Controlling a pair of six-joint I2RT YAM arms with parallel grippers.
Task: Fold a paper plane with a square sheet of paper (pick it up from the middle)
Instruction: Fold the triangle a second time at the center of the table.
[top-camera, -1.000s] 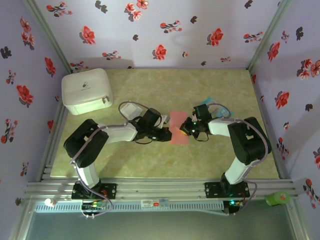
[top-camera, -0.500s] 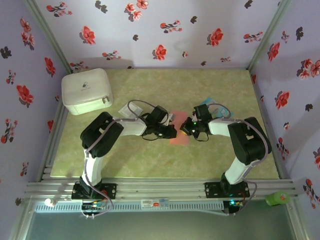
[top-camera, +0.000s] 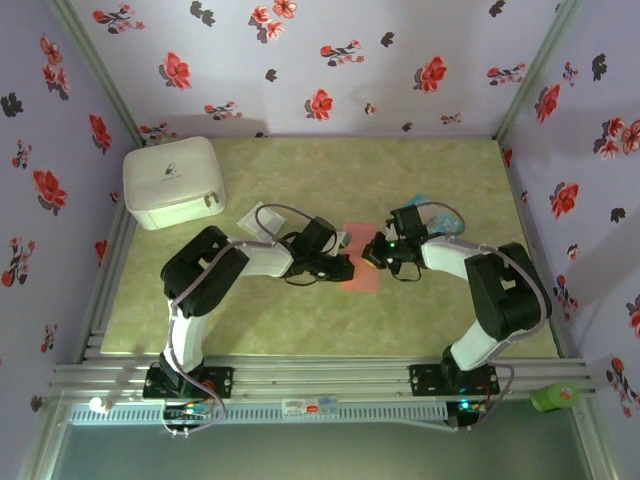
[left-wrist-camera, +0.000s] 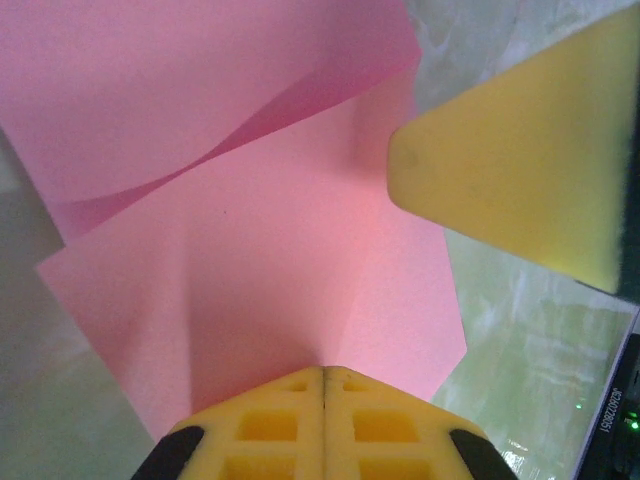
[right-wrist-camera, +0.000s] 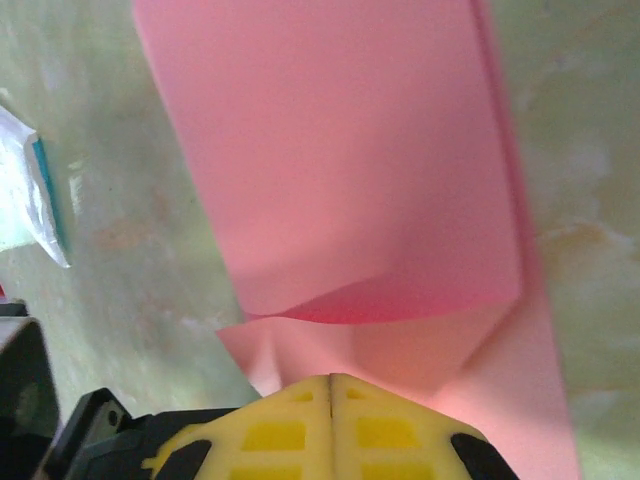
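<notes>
The left arm (top-camera: 255, 258) and right arm (top-camera: 447, 256) pair white tubular links with bulky black joint housings, each trailing looping grey cables (top-camera: 268, 211). The left gripper (left-wrist-camera: 323, 378) and right gripper (right-wrist-camera: 330, 384) have yellow grid-moulded fingers on black mounts.

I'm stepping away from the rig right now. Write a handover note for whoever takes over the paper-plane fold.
Grippers: the left gripper has its jaws shut, apparently pinching the left edge of the pink paper sheet. The right gripper has its jaws shut over the paper by the folded flap.
Paper: it lies between both grippers, with one flap folded over loosely.
Done: sheet folded in half; next fold started, not pressed flat.
Left: crease it, then all nose and wing folds. No dart shape yet.
</notes>
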